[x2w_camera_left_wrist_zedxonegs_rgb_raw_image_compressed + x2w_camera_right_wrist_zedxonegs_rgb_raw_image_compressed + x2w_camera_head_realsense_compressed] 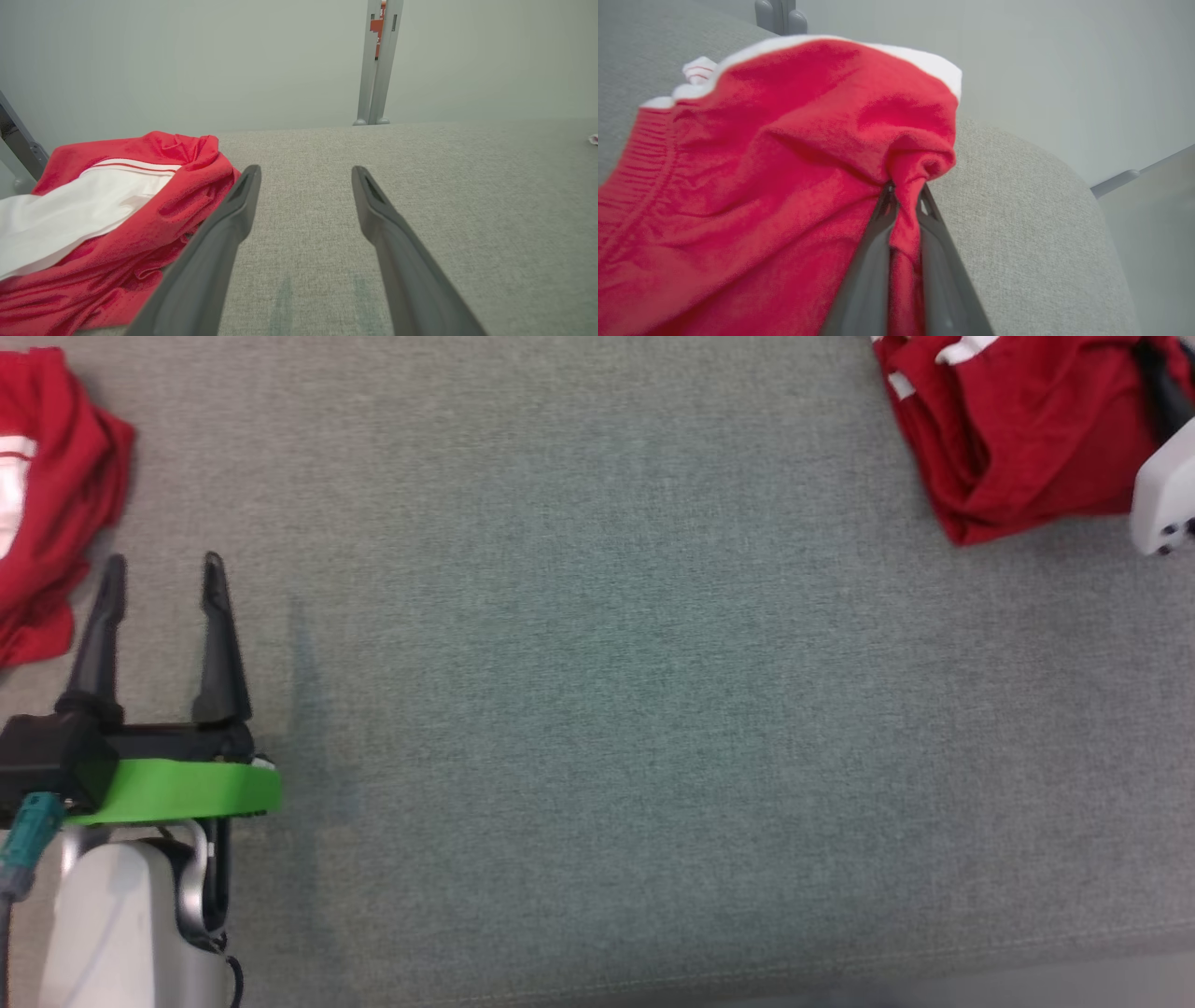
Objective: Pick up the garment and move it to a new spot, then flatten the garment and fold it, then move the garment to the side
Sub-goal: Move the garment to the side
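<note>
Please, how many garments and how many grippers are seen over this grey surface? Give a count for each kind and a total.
Red garments: 2 (left garment, right garment)
Grippers: 2 (left gripper open, right gripper shut on the right garment)
Total: 4

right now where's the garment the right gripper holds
Top right of the head view, over the grey surface: the red garment, pinched in the right gripper.

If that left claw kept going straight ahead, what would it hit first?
Probably nothing, as far as shown: the left gripper points along bare grey surface, with the red garment just off to its left.
</note>
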